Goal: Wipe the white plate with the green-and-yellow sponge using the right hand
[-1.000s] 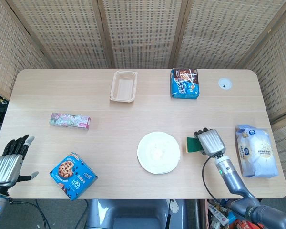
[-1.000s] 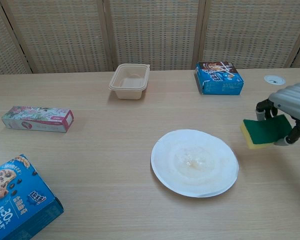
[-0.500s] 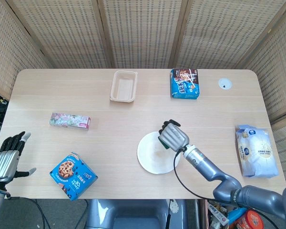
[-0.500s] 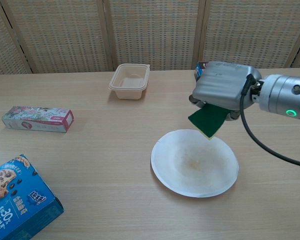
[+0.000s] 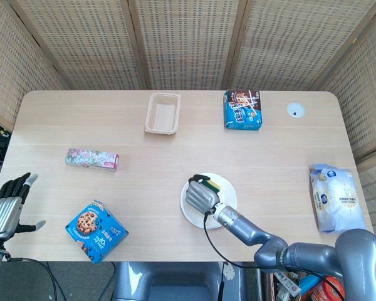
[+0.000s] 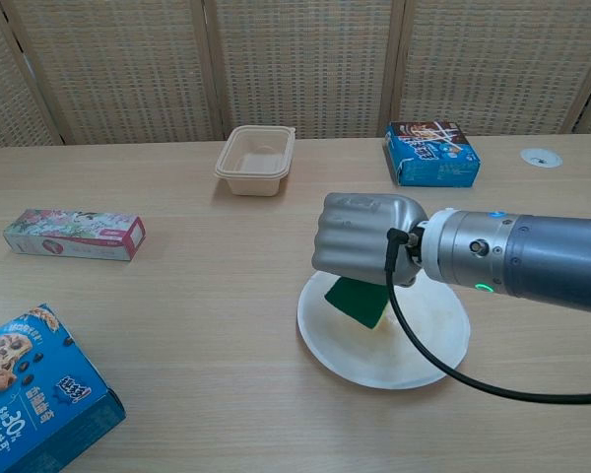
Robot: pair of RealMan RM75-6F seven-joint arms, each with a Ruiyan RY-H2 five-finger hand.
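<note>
the right hand [image 6: 366, 239] carried the green-and-yellow sponge [image 6: 356, 301] leftward from beside the white plate [image 6: 424, 347] to over it, then lowered until the sponge met the plate's left part. the left hand [image 5: 6, 209] stayed almost still at the table's near-left corner.

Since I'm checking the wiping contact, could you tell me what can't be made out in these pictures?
- Sponge: chest view, mostly under the right hand; whether it presses the white plate cannot be told.
- Head view: the right hand covers the plate's centre, so any residue is hidden.
- Left hand: head view only, at the left edge; absent from chest view.
- Cookie box: chest view, cut off by the bottom-left corner.
</note>
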